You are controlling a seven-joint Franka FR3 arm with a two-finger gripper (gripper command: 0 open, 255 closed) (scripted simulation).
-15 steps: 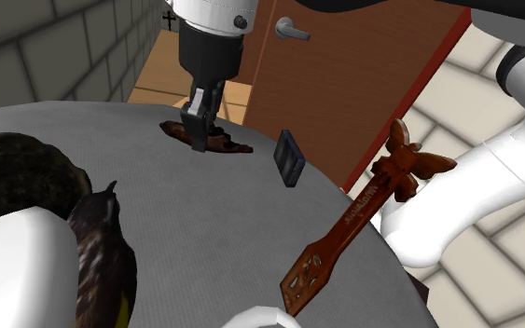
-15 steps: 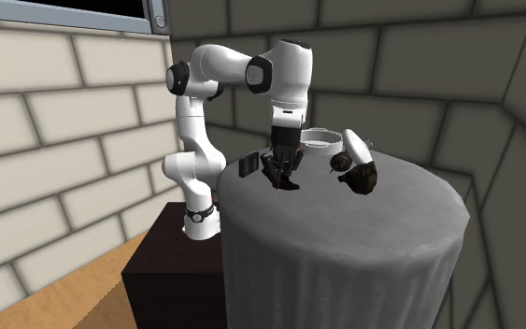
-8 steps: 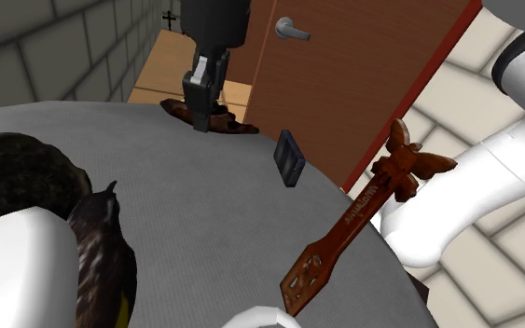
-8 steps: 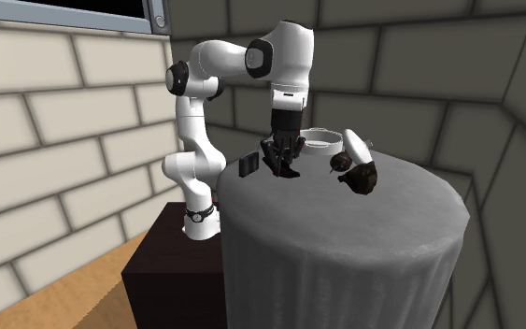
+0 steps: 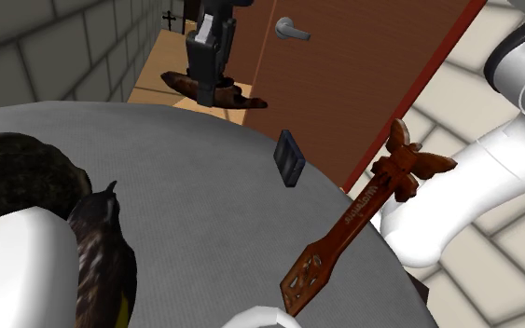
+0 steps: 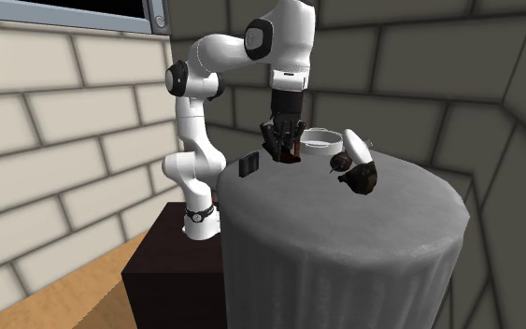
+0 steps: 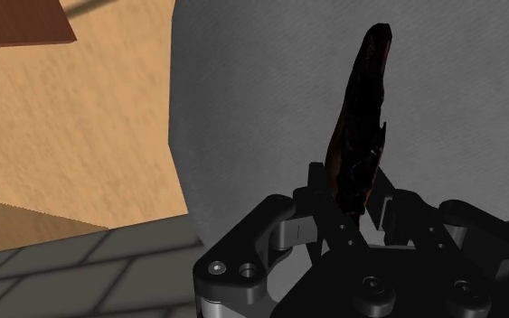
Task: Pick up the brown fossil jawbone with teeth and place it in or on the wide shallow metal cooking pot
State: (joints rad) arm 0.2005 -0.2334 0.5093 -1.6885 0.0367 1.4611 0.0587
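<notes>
Upper centre of the shoulder view: all-black two-finger gripper [image 5: 206, 79] clamped on a dark brown, elongated fossil jawbone [image 5: 241, 96], held roughly level in the air past the far rim of the round grey-clothed table [image 5: 204, 205]. From the wrist camera: jawbone [image 7: 361, 135] pinched near its middle between the black fingers [image 7: 332, 215], jutting straight out from them over grey tabletop [image 7: 261, 108], with tan wood floor [image 7: 71, 135] off to the left. Upper centre of the second exterior view: gripper [image 6: 285, 148] and jawbone [image 6: 293, 157] above the table [image 6: 345, 243], just left of a pale, wide, shallow round pot [image 6: 322, 141] at the table's back edge, not touching it. Right of centre in the shoulder view: small dark flat rectangular block [image 5: 290, 157], tilted on the cloth. Lower right: reddish-brown wooden paddle with a butterfly-shaped top [image 5: 363, 210] along the table's rim. Lower left: dark feathered bird figure [image 5: 102, 256] beside a white rounded object [image 5: 18, 270]. Upper right: brown door with a grey lever handle [image 5: 344, 75]. Lower left of the second exterior view: dark box stand [image 6: 172, 266] under the white arm [image 6: 195, 140].
</notes>
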